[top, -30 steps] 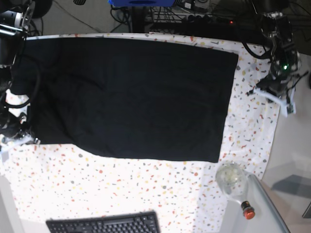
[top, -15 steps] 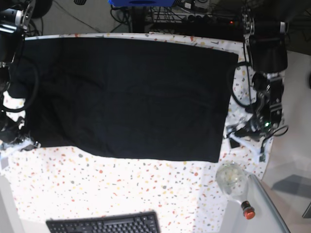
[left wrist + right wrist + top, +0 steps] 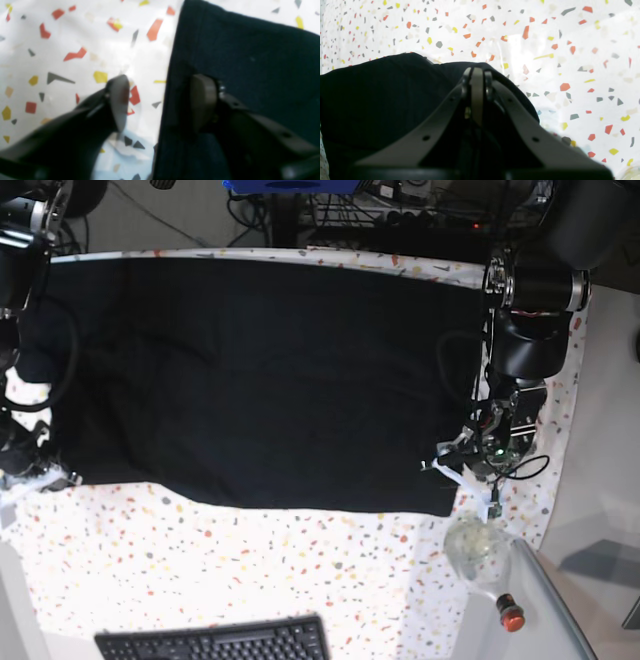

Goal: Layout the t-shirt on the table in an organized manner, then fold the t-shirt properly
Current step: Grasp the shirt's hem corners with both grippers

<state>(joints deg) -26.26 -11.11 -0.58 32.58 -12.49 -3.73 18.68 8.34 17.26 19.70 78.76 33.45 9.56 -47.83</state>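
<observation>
Corner pick before the fold, as we read it: t-shirt (image 3: 260,380) lies flat on the tabletop (image 3: 250,580).
L wrist view: left gripper (image 3: 160,102) is partly apart, straddling the hem w/ one finger on cloth, one on bare tabletop; nothing pinched yet. R wrist view: right gripper (image 3: 477,82) is closed tight at the shirt's edge; whether cloth is caught we can't tell. Base view: arms at opposite near corners. Next: left needs to close on the hem.

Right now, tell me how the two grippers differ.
The left gripper has its jaws apart, straddling the t-shirt edge, one finger on the cloth and one over the table. The right gripper is shut, at the shirt's opposite end. Both sit low at the shirt's edges.
</observation>
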